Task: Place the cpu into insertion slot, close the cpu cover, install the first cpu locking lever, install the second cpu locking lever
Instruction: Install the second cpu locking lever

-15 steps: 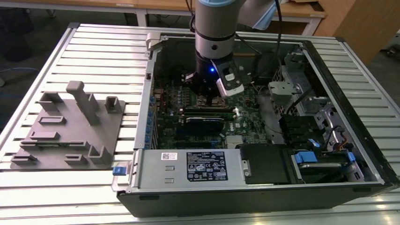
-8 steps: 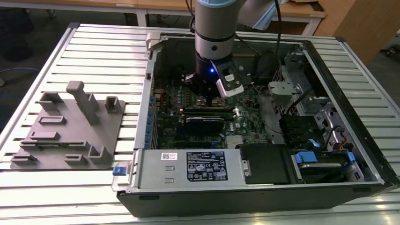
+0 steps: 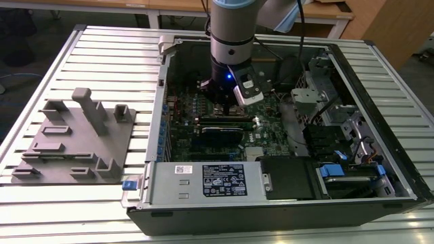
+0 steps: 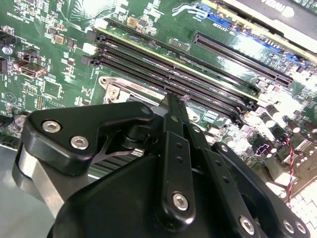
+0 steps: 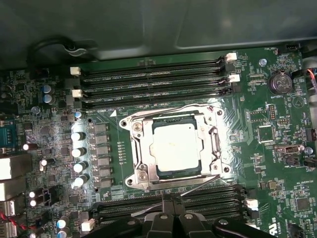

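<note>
In the first wrist view the cpu [image 5: 176, 146], pale silver, lies flat in the insertion slot [image 5: 216, 144]. The cpu cover [image 5: 141, 148] is down around it as a silvery frame. One thin wire locking lever [image 5: 168, 110] runs along the socket's edge by the memory slots. The other lever [image 5: 198, 184] slants away from the opposite edge, and its free end passes right by my gripper [image 5: 171, 198]. The gripper's black fingers are together, shut, beside the socket; whether they touch the wire I cannot tell. The exterior view has the gripper [image 3: 224, 109] low over the motherboard. In the second wrist view the gripper [image 4: 172, 101] hides most of the socket.
Long black memory slots [image 5: 153, 74] flank the socket on two sides, and a row of capacitors [image 5: 79, 158] stands beside it. The open case's walls [image 3: 369, 86] surround the board. A grey fixture [image 3: 74, 137] sits on the slatted table at the exterior view's left.
</note>
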Controlling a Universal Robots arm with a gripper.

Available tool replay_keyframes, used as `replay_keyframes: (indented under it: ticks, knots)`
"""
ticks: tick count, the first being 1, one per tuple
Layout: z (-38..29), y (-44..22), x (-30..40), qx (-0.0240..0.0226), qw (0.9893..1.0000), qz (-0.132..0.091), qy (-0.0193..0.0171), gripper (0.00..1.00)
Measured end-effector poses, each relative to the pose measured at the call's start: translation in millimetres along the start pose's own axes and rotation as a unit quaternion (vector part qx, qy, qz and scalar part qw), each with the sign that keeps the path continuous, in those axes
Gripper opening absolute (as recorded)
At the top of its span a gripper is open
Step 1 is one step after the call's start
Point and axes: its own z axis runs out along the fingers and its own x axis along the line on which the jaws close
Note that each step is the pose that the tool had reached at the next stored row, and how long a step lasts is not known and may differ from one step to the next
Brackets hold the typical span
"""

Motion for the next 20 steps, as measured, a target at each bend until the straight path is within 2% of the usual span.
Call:
replay_keyframes:
  ticks: [9, 20]
  knots:
    - [0.2, -1.6, 12.2, -0.0003, 1.0000, 0.000, -0.0021, 0.11]
    - [5.5, -2.8, 19.7, -0.0002, 1.0000, 0.000, -0.0022, 0.11]
